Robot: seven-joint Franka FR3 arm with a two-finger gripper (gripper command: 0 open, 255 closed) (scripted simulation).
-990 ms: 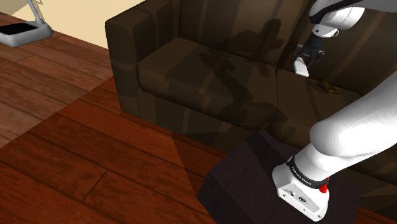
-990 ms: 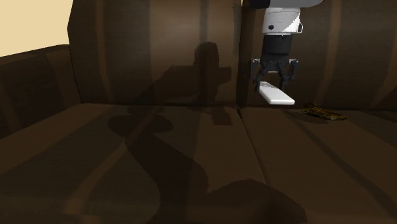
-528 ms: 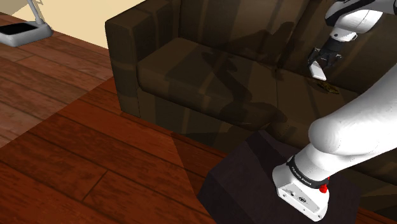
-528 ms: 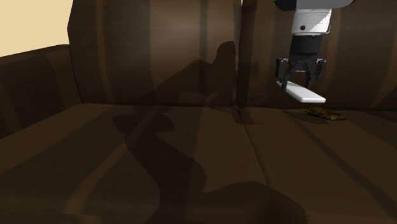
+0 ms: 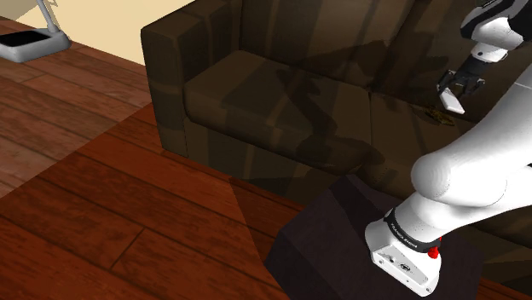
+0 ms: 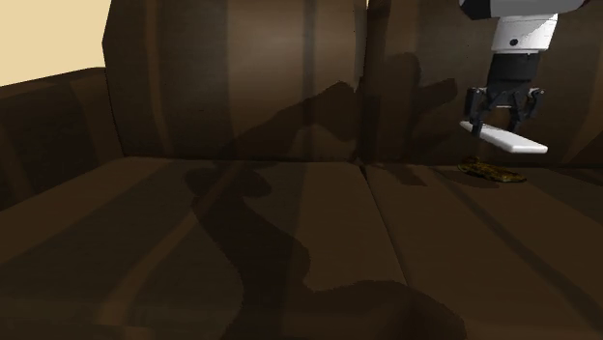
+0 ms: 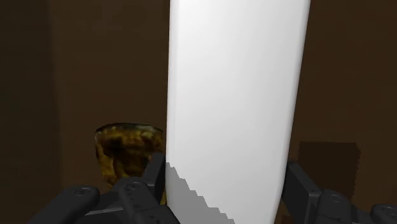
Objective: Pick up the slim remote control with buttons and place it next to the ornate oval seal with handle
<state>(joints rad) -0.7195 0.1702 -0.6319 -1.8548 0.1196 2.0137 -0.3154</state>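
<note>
Reddish-brown plank flooring fills the near part of the shoulder view, with a beige wall behind it. A dark brown sofa stands on the floor, with a broad armrest at that view's left and two seat cushions that meet at a seam. Shadows of the robot fall across its seat and backrest.

The white arm rises from a dark box stand at the lower right of the shoulder view. It reaches up and over the seat cushion on that view's right.

The black end effector points down at that cushion, close to the backrest. It is clamped on a slim white remote, with one finger pressed to each long side. No buttons can be made out on the remote. It is in the air, clear of the cushion. In the second exterior view it slants down toward that view's right.

A small, ornate, golden-brown seal lies on the same cushion, just below the remote and apart from it. In the wrist view the seal shows just beside the remote's long edge, partly hidden behind it.
</note>
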